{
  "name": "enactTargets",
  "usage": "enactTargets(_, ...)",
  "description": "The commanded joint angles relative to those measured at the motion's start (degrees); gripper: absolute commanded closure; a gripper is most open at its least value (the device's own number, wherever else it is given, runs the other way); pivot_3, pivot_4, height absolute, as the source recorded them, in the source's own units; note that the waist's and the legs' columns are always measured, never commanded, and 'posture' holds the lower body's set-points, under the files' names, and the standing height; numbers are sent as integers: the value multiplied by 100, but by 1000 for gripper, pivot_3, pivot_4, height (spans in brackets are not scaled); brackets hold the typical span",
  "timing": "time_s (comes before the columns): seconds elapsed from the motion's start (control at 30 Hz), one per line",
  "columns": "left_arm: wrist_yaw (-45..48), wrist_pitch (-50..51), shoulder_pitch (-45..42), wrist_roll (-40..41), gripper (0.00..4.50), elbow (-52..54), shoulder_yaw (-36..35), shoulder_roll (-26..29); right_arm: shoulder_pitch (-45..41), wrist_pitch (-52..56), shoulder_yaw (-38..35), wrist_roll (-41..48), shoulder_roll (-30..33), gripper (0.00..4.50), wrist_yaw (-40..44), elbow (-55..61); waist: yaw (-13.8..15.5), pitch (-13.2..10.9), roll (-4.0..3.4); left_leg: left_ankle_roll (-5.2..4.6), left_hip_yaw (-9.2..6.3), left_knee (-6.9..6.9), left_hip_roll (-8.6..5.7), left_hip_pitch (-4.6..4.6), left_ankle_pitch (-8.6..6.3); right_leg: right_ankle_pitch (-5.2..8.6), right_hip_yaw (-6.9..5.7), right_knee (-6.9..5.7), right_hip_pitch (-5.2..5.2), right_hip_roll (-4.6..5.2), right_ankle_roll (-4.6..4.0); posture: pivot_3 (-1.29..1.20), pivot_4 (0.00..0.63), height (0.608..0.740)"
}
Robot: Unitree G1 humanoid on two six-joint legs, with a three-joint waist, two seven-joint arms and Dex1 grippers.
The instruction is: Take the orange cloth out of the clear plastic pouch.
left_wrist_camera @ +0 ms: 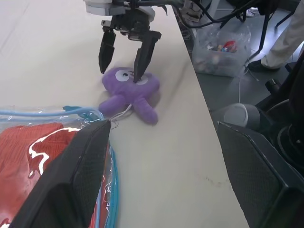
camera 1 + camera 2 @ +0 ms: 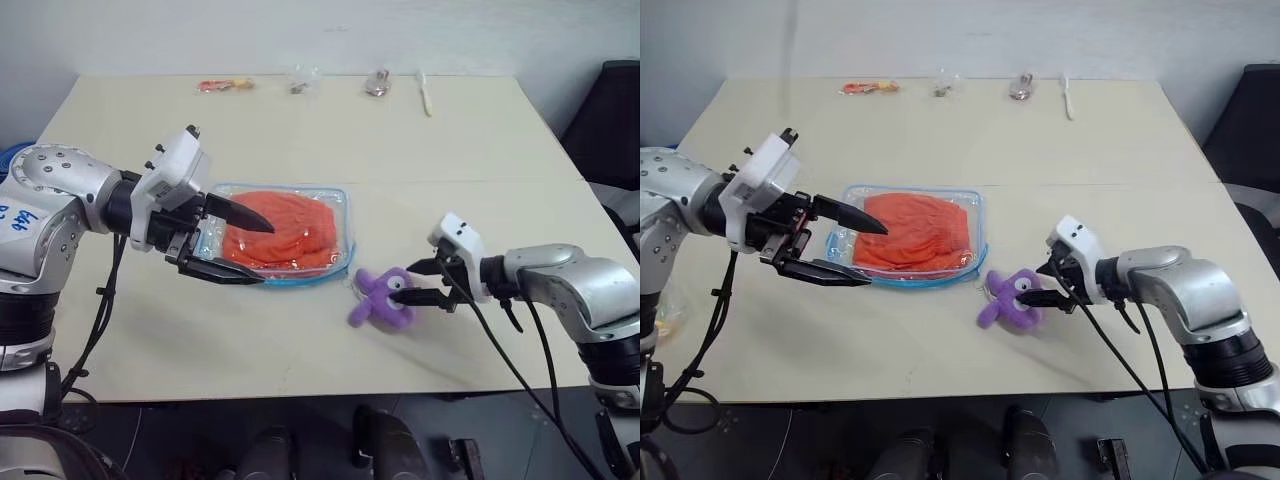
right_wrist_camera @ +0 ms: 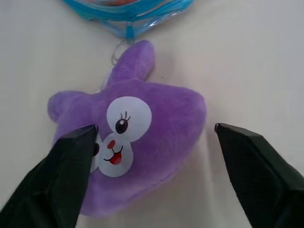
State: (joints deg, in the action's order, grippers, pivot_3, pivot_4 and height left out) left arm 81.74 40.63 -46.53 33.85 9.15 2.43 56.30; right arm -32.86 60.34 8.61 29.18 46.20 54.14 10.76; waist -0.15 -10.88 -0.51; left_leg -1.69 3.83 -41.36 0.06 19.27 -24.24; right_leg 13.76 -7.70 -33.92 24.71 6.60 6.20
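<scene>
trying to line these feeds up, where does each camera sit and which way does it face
Head eyes: look forward and down on the table, both arms; clear plastic pouch holds orange cloth.
Left wrist: along open left gripper, toward right gripper.
Right wrist: along open right gripper, straddling purple plush toy.
Shared: toy, pouch.

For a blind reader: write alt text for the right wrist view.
A purple plush toy with a cartoon face lies on the pale table, between the open black fingers of the right tool. Beyond it is the blue-trimmed edge of the clear plastic pouch.
</scene>
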Motion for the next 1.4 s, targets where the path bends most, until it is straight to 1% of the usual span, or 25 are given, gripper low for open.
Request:
enactTargets(0.03,-45,12,-1,66,743,202,-185,114,29,14,-95,126,-45,1644,37,117,10,0,0,0,0,0,-1,0,0,0,0,0,0,1,0,0,150,740)
enactTargets(0.1,-55,12,0,66,743,204,-184,120,12,125,-180,202,-92,2395,-31,147,9,0,0,0,-2,-2,-1,0,0,0,-1,0,-1,2,0,0,150,740)
enactTargets(0.3,-81,1,-5,53,743,183,-167,107,213,662,-471,605,-25,4392,-171,608,10,0,-1,0,-5,-2,0,0,0,0,-1,-1,-1,0,0,0,150,740)
enactTargets(0.33,-84,-1,-19,51,743,171,-154,97,275,855,-552,673,-24,4468,-281,732,12,0,-1,0,-5,-2,0,0,0,0,-2,0,-2,1,0,0,150,740)
enactTargets(0.4,-93,6,-37,57,743,166,-134,78,416,1513,-909,966,-159,4468,-582,1013,22,0,-1,0,-5,-2,0,1,0,0,-2,-1,-1,1,0,0,150,740)
enactTargets(0.47,-93,21,-41,73,743,171,-130,69,555,2182,-1371,1299,-424,4468,-888,1398,26,0,-1,0,-7,-2,0,1,0,0,-2,-1,-1,1,0,0,150,740)
enactTargets(0.5,-91,26,-40,77,743,170,-127,65,543,2653,-1688,1391,-732,4468,-1079,1534,21,0,-1,0,-9,-2,1,1,0,0,0,-2,0,1,0,0,150,740)
enactTargets(0.57,-78,29,-34,77,743,167,-103,53,648,3142,-2196,1749,-1386,4468,-1711,1757,18,0,-1,0,-11,-4,3,0,0,0,1,-5,-1,0,0,0,150,740)
enactTargets(0.6,-69,27,-34,75,743,164,-90,47,722,3215,-2375,1965,-1667,4468,-2067,1805,14,0,-1,0,-13,-3,4,-2,0,0,3,-8,0,-1,0,0,150,740)
enactTargets(0.67,-52,22,-58,65,743,140,-51,19,877,3216,-2684,2554,-2423,4468,-3002,1848,2,0,-2,2,-15,0,6,-4,1,0,5,-9,2,-4,0,0,150,740)
enactTargets(0.77,-41,16,-146,39,743,88,15,-47,1026,3216,-2893,3092,-3509,4468,-4389,1924,-12,0,-4,3,-13,2,2,-4,1,0,8,-12,8,-3,0,0,150,740)
enactTargets(0.83,-31,16,-228,25,743,49,65,-90,1170,3216,-2821,3339,-3877,4468,-5034,1984,-3,0,-7,4,-13,2,0,-4,1,0,8,-14,9,-3,-1,0,150,740)
enactTargets(0.9,11,1,-323,-5,743,-19,115,-126,1260,3216,-2728,3402,-4182,4468,-5546,1953,-12,0,-7,4,-10,1,-5,-4,2,1,6,-12,7,-3,-2,0,150,740)
enactTargets(1.03,68,-48,-474,-76,743,-152,207,-176,1231,3216,-2669,3395,-4472,4468,-6212,1820,-49,2,-11,5,-4,9,-7,-6,2,2,7,-11,8,-6,-3,0,150,740)
enactTargets(1.13,80,-69,-529,-106,743,-193,238,-202,1235,3216,-2617,3478,-4402,3692,-6433,1796,-102,2,-12,8,-3,13,-7,-8,4,3,6,-11,8,-7,-5,0,150,740)
enactTargets(1.27,57,-119,-480,-138,743,-161,248,-220,1169,3216,-2538,3825,-4161,2230,-6521,1896,-170,1,-13,12,-3,22,-7,-9,6,5,6,-10,12,-8,-8,0,150,740)
enactTargets(1.4,47,-181,-336,-165,743,-85,254,-233,999,3216,-2719,4605,-3784,2230,-6621,1901,-171,1,-14,14,-2,25,-6,-8,7,6,8,-11,19,-8,-10,0,150,740)
